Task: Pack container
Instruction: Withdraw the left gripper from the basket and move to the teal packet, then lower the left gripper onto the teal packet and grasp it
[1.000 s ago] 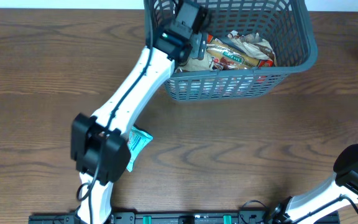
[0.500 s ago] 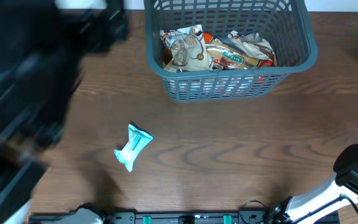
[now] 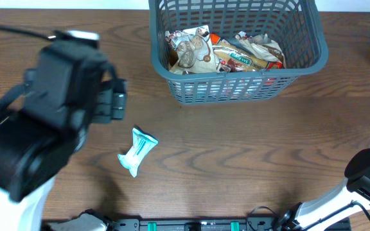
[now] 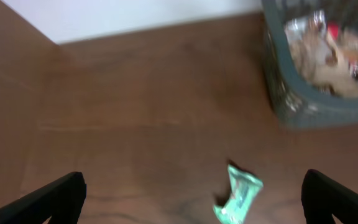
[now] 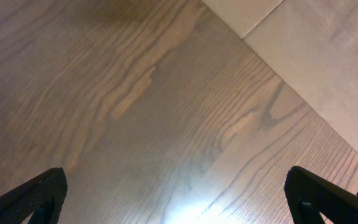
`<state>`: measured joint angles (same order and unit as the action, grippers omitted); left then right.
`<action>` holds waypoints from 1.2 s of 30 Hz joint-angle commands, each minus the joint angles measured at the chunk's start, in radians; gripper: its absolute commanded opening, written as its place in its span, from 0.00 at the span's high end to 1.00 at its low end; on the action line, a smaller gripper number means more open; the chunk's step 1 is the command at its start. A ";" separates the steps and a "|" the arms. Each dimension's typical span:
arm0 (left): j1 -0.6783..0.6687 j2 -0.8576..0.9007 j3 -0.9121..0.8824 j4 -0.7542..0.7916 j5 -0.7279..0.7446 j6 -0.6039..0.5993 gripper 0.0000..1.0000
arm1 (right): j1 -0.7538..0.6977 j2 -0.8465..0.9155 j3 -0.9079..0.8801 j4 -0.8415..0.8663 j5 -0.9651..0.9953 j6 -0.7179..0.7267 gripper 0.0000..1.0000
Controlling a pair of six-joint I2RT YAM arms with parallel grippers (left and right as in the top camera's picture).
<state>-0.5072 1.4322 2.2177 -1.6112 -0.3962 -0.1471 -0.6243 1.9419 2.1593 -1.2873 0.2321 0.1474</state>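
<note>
Large dark grey-blue slotted plastic basket [image 3: 236, 88] sits at far edge of brown wooden desk [image 3: 249, 160], right of centre, with crinkled snack packets [image 3: 227, 54] inside. Small teal wrapped packet [image 3: 137, 151] lies on desk, apart from basket. Fingers wide, nothing held: left gripper [image 4: 192, 183] above desk left of basket; right gripper [image 5: 176, 177] over desk near its edge.
</note>
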 commanded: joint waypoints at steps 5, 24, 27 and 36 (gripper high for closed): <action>0.008 0.178 -0.216 -0.078 0.212 0.073 0.01 | -0.006 0.008 -0.005 0.001 0.003 -0.014 0.01; 0.236 0.128 -0.594 0.075 0.551 0.234 0.23 | -0.006 0.008 -0.005 0.001 0.003 -0.014 0.01; 0.249 0.039 -0.633 0.092 0.599 0.259 0.21 | -0.006 0.008 -0.005 0.001 0.003 -0.014 0.01; 0.249 -0.182 -0.899 0.219 0.667 0.209 0.13 | -0.006 0.008 -0.005 0.001 0.003 -0.014 0.01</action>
<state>-0.2634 1.2797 1.4033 -1.4174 0.2169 0.0818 -0.6243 1.9419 2.1586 -1.2884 0.2317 0.1474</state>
